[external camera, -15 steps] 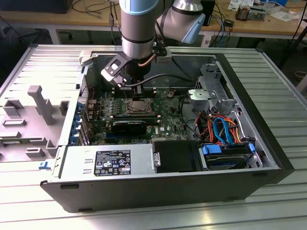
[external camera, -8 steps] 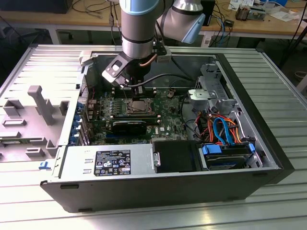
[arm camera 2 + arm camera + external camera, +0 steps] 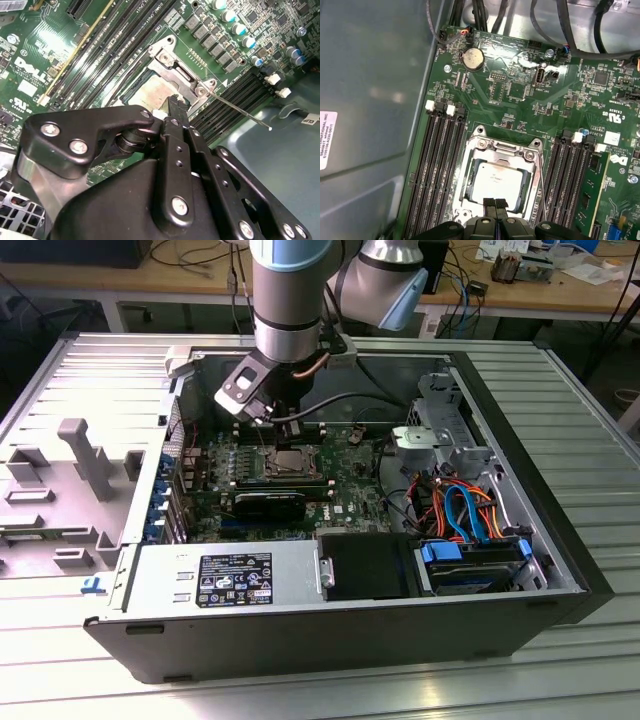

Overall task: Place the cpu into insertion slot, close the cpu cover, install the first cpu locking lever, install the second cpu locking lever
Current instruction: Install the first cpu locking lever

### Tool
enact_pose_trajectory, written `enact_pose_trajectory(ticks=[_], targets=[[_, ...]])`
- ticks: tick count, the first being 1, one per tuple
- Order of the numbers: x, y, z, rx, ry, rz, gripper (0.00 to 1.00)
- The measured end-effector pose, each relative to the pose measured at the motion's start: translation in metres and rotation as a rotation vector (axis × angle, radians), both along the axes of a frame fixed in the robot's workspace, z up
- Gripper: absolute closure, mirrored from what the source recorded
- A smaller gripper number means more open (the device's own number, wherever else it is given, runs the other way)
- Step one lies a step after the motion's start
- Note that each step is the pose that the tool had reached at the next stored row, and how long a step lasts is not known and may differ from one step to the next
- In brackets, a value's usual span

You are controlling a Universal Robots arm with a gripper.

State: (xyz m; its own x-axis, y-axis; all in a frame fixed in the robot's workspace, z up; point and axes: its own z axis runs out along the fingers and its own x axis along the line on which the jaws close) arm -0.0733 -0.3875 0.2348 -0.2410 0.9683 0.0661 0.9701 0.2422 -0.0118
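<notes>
Gripper (image 3: pixel 495 204) hides cpu (image 3: pixel 495 181) edge, cpu cover (image 3: pixel 468 175) near rim.

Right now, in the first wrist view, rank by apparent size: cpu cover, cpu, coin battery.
Largest: the cpu cover.
Then the cpu, inside its window.
Smallest: the coin battery, plainly so.

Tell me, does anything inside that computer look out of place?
One thing: a thin silver metal rod juts from the silver square frame plate around the silvery-grey square chip, slanting over black memory slots.
</notes>
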Motion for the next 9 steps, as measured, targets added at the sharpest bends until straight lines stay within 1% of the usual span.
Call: enact_pose_trajectory(ticks=[6,9], targets=[[0.0,0.0,0.0,-0.0001,0.0,0.023,0.89],[0.0,0.0,0.0,0.0,0.0,0.043,0.89]])
